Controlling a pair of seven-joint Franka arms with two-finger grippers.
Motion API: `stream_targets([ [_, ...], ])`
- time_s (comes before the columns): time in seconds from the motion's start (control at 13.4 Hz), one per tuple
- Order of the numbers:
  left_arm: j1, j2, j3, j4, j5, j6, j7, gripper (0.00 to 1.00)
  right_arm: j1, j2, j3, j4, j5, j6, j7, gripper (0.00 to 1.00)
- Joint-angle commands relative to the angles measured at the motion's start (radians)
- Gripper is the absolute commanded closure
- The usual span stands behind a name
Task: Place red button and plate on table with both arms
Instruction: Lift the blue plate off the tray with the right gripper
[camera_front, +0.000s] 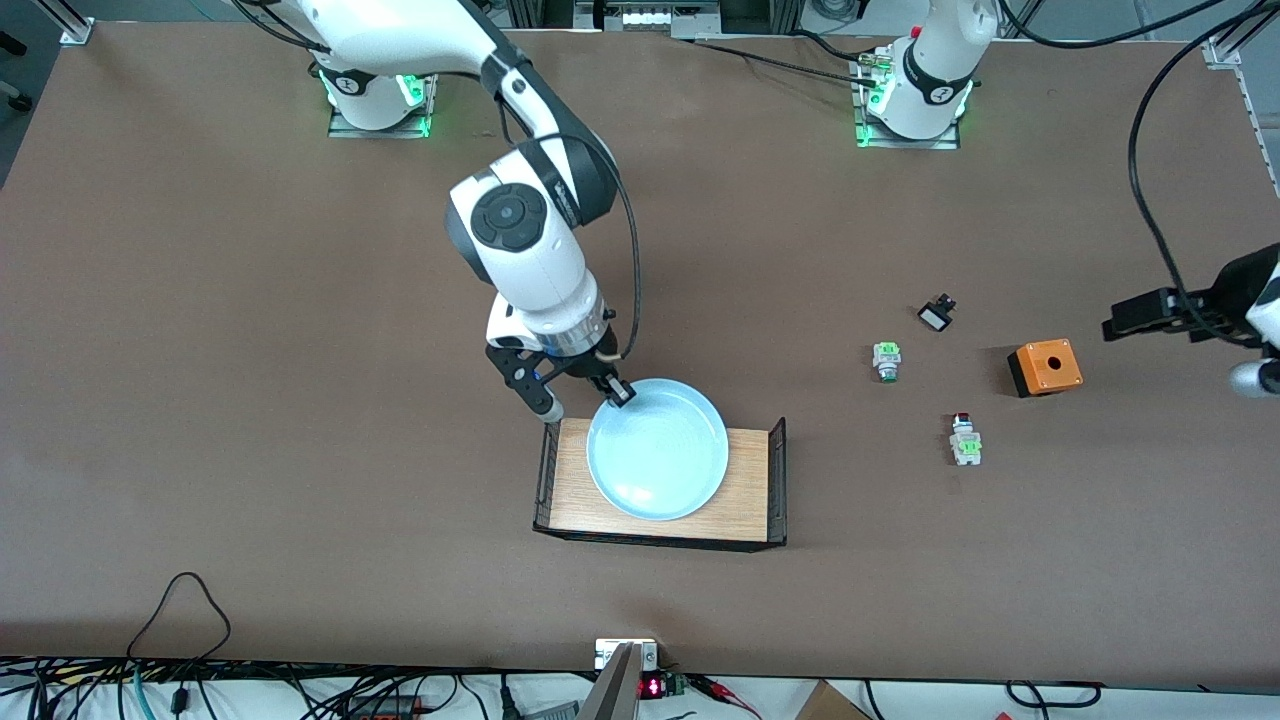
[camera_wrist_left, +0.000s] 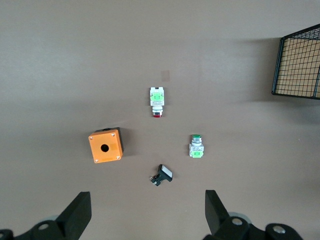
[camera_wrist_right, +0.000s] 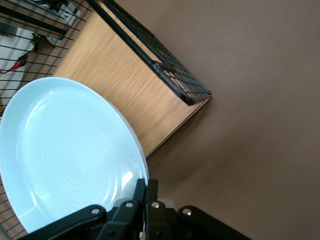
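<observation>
The plate (camera_front: 657, 450) is held above the tray (camera_front: 745, 500) by the right gripper; the red button (camera_front: 965, 438) sits toward the left arm's end, nearer the camera than the box (camera_front: 1046, 367).

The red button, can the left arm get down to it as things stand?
Probably yes. The left gripper hangs open over the table, and the red button lies apart from its neighbours with nothing over it.

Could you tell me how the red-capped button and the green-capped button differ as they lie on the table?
The red button has a red cap; the green-capped button a green one. The red button lies nearer the front camera. In the front view the red button's cap points toward the robots' bases, the green-capped button's toward the camera. Both have white-grey bodies with green blocks and lie untouched.
</observation>
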Motion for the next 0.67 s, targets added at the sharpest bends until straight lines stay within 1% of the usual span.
stream_targets([
  [0.0, -0.017, -0.096, -0.018, -0.125, 0.073, 0.049, -0.037, 0.00, -0.010, -0.090, 0.003, -0.008, 0.058, -0.078, 0.009, 1.00],
  [0.15, -0.037, -0.183, -0.024, -0.265, 0.113, 0.132, -0.069, 0.00, -0.042, -0.149, 0.006, -0.009, 0.061, -0.143, -0.010, 1.00],
  [0.3, -0.035, -0.258, -0.035, -0.369, 0.118, 0.185, -0.068, 0.00, -0.081, -0.205, 0.008, -0.017, 0.079, -0.209, -0.043, 1.00],
  [0.45, -0.032, -0.313, -0.038, -0.432, 0.118, 0.209, -0.066, 0.00, -0.138, -0.243, 0.006, -0.018, 0.130, -0.292, -0.169, 1.00],
  [0.6, -0.029, -0.335, -0.038, -0.448, 0.118, 0.211, -0.048, 0.00, -0.207, -0.269, 0.006, -0.031, 0.130, -0.380, -0.282, 1.00],
])
